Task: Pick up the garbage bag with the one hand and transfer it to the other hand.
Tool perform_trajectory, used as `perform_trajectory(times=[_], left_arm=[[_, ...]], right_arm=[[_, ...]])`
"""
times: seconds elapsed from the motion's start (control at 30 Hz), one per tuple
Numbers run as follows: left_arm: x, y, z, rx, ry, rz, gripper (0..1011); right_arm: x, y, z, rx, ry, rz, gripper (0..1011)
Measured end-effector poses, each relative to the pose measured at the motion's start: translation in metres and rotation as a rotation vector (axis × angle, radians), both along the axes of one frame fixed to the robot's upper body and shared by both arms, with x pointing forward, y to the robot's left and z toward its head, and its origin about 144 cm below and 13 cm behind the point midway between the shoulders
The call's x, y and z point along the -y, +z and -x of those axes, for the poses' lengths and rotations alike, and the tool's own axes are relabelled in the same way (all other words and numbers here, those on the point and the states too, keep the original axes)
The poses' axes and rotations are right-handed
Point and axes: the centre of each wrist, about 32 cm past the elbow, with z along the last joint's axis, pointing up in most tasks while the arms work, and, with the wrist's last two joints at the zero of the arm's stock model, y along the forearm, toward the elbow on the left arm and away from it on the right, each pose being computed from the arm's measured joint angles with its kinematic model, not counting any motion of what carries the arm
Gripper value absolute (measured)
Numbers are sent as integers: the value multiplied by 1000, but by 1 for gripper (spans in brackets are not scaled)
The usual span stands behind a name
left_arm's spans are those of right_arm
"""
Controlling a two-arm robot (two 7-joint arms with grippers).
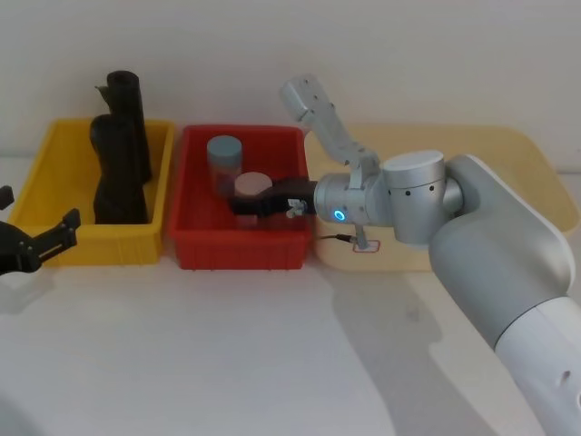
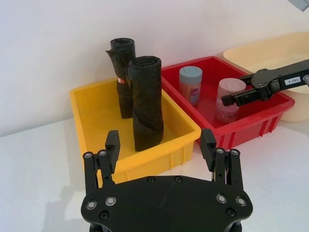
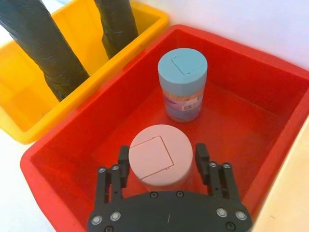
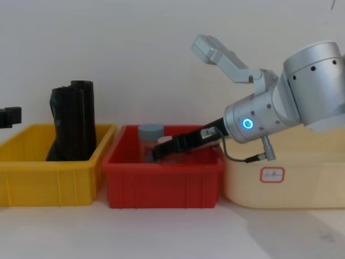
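The garbage bag [image 1: 120,182] stands upright in the yellow bin [image 1: 54,245], rolled tight at its top and wider at its foot; it also shows in the left wrist view [image 2: 146,101], the right wrist view [image 3: 43,48] and the chest view [image 4: 64,127]. My left gripper [image 1: 41,241] hovers open just in front of that bin, its fingers [image 2: 112,142] spread wide and facing the bag. My right gripper [image 1: 241,205], on the arm with the blue ring, reaches into the red bin [image 1: 236,252]. Its fingers [image 3: 123,162] straddle a pink-lidded jar [image 3: 161,154].
A slimmer black roll [image 1: 127,104] stands behind the bag in the yellow bin. A blue-lidded jar [image 1: 223,156] stands at the back of the red bin. A beige tray [image 1: 508,163] lies to the right, under my right arm. Bare white table spreads in front of the bins.
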Motion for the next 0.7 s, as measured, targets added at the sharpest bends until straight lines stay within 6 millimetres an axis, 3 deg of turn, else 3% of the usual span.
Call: perform_trajectory(times=[0.2,0.7], left_arm=[[0,0,0,0,0,0,1001],[0,0,0,0,0,0,1001]], right_arm=[[0,0,-1,-6,3,-5,668],[0,-1,-2,-15,6,-10,666]])
